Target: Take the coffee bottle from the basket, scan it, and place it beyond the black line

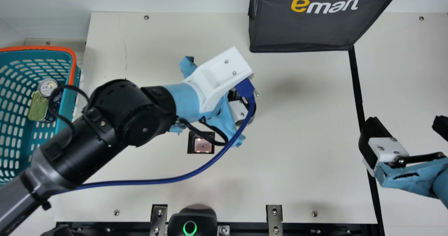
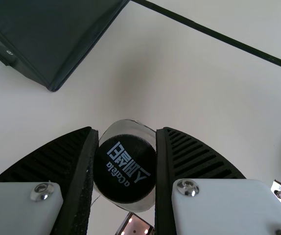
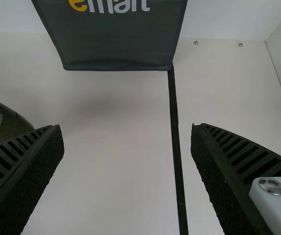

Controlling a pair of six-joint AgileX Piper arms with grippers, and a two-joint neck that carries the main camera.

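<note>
Left end effector clenched on the coffee bottle near its cap; labelled body left exposed, presumably for reading at the lit window in the tabletop. Clearance above it: cannot judge. Right end effector released, fingers wide by the black line, likely awaiting a handover.

Shop-style checkout counter with basket, lit scanner window and carrier bag

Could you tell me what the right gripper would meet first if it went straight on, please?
Probably the table near the black line, before the bag, though the depth is unclear.
</note>
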